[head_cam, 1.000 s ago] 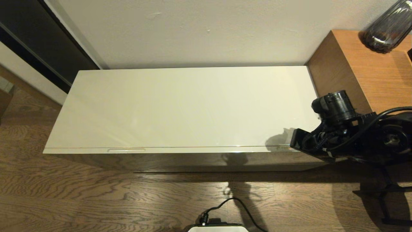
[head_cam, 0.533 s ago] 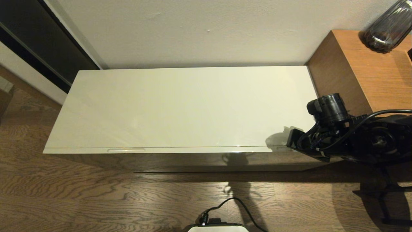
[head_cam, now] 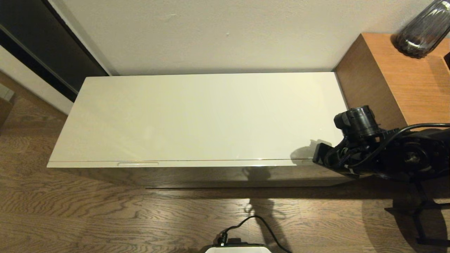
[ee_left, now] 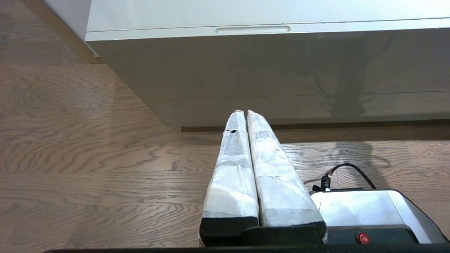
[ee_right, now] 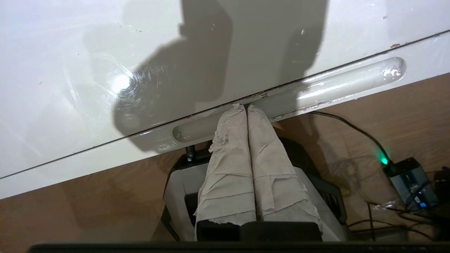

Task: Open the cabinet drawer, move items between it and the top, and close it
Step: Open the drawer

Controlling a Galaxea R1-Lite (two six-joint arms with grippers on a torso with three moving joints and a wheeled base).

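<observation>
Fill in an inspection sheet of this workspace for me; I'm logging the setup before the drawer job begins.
Surface: long glossy cream-beige cabinet top, bare, with the arm's shadow at its right front.
Job's things: wide glossy beige-grey drawer shut; bagged slippers, nothing seen.
Clutter: nothing seen.
Grippers: right pincer shut, tips at the drawer's right slim handle slot; left pincer shut, low before the cabinet's front.
Cables: black cable on the wood-plank floor, running from the robot's base.
Surroundings: taller brown wood-grain unit on the right carrying a dark ribbed glass vase.
</observation>
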